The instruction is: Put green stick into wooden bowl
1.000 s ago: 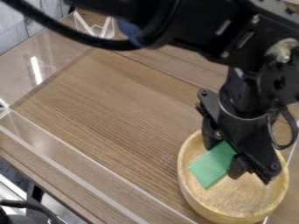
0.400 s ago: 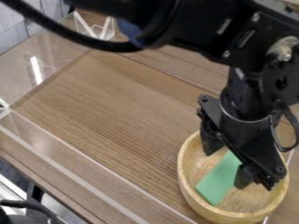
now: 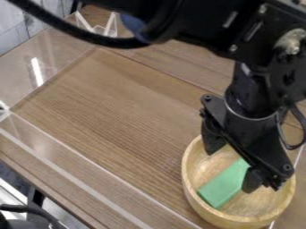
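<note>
my fingers (image 3: 249, 170) stand wide apart over the bowl (image 3: 195, 187), with nothing gripped between them as far as i can see. the stick (image 3: 223, 190) lies inside the bowl, toward the near side, its upper end close to one of my fingertips; whether they touch, i cannot tell. it looks light and stiff, a flat bar with a matte face that should not slip much, and i doubt it would break easily. if i had to take it again, i would pinch it across its narrow width, near the middle, so neither end swings down. my judgement is that the task is as good as done: what is called for is lifting straight up, without nudging the stick or catching the thick rim.
</note>
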`<state>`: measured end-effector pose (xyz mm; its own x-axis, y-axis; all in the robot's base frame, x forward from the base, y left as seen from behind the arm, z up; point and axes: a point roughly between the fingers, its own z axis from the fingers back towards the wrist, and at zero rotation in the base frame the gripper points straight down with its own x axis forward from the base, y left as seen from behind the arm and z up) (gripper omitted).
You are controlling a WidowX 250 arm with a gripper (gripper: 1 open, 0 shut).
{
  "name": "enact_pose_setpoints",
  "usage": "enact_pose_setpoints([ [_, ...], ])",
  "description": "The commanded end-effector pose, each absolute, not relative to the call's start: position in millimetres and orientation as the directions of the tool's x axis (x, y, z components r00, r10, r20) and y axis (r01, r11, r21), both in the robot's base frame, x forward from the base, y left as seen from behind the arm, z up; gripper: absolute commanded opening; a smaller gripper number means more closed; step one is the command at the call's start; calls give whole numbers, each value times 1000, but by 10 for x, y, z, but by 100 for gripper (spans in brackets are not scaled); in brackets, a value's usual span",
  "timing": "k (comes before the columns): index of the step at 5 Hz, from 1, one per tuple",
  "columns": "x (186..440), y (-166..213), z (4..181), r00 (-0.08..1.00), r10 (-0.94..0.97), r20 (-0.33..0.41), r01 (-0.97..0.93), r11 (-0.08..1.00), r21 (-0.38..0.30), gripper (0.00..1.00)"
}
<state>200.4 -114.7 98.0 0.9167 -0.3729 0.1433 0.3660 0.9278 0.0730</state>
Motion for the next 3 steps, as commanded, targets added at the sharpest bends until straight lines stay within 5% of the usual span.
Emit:
enact_pose_setpoints([
  [1, 2121, -1186, 1097, 921, -338, 195, 333, 941, 60, 100],
  [3, 2148, -1193, 1078, 927, -317, 200, 312, 948, 57, 100],
])
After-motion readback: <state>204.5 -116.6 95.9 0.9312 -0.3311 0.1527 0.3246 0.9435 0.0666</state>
